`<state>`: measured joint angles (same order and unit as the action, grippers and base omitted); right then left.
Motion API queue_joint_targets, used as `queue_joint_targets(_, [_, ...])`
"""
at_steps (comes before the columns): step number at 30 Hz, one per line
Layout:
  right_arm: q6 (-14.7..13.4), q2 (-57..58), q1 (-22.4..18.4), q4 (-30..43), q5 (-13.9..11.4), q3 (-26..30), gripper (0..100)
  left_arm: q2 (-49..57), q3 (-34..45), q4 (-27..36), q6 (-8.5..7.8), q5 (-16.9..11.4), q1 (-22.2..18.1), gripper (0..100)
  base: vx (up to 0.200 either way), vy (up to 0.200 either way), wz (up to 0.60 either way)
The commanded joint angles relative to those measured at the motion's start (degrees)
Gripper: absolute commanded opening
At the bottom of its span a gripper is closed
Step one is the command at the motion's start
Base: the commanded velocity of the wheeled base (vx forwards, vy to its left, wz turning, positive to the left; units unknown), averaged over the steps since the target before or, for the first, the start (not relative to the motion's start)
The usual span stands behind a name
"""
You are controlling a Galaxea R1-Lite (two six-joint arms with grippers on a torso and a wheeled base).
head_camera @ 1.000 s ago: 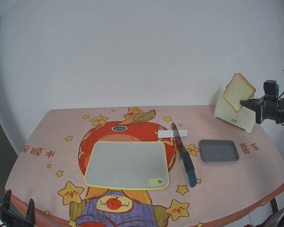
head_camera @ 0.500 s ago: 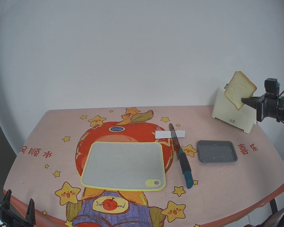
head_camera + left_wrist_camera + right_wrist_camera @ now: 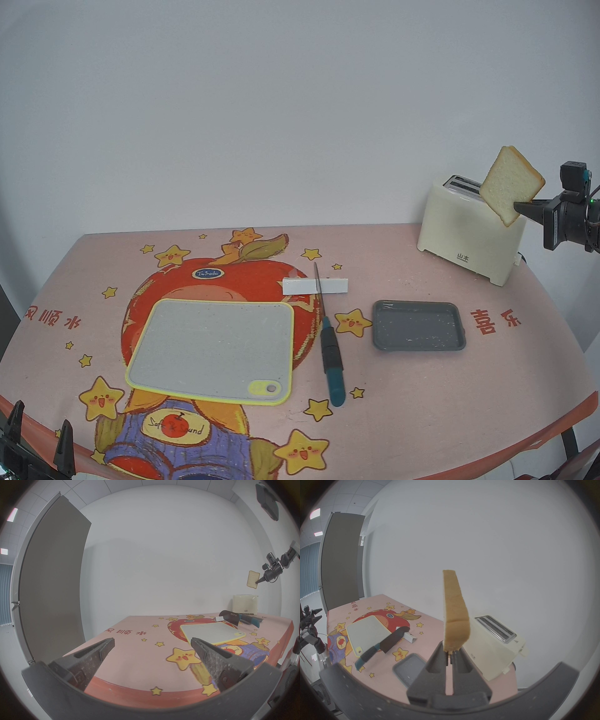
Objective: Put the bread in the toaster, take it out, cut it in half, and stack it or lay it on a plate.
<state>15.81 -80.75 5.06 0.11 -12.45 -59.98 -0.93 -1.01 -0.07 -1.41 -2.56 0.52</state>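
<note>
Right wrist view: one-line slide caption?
Right gripper shut on one edge of a bread slice, held in the air near the toaster.

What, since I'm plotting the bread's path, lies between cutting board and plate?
The knife, blade propped on a white block, lies between them in the head view.

You have open air above the toaster's (image 3: 465,240) slots; only the bread (image 3: 511,181), pinched in the right gripper (image 3: 517,204), hangs over its right end. A gap runs between toaster and plate (image 3: 419,304). Left of the plate, the knife (image 3: 331,357) bars the way to the board (image 3: 212,347), its blade propped on a white block (image 3: 300,287).
</note>
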Motion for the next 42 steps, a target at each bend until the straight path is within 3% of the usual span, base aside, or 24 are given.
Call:
queue_joint_targets(1, [0.1,-0.3,-0.2,0.1,0.0,-0.6,0,0.5,1.0,0.0,0.01,0.0,0.0,100,0.0,-0.2,0.0])
queue_joint_targets(7, [0.3,-1.8,-1.0,0.2,-0.4,-3.0,0,0.5,1.0,0.0,0.01,0.1,0.0,100,0.0,-0.2,0.0])
queue_joint_targets(13, [2.2,-3.4,-1.0,0.3,-0.8,-4.9,0,0.5,1.0,0.0,0.01,0.1,0.0,100,0.0,-0.2,0.0])
queue_joint_targets(18, [2.6,-5.0,-0.4,0.7,-1.0,-7.1,0,0.5,1.0,0.0,0.01,0.1,0.0,100,0.0,0.0,0.0])
queue_joint_targets(23, [2.6,-6.8,0.4,0.6,-3.2,-8.6,0,0.5,1.0,0.0,0.1,0.0,0.0,100,0.0,0.0,0.0])
queue_joint_targets(36, [2.6,-10.2,2.9,0.2,-3.4,-10.6,0,0.5,1.0,0.0,0.1,0.0,0.0,100,0.092,0.0,0.0])
queue_joint_targets(42, [3.2,-13.4,2.9,0.2,-6.2,-12.9,0,0.5,1.0,0.0,0.1,0.0,0.0,100,0.0,0.0,0.0])
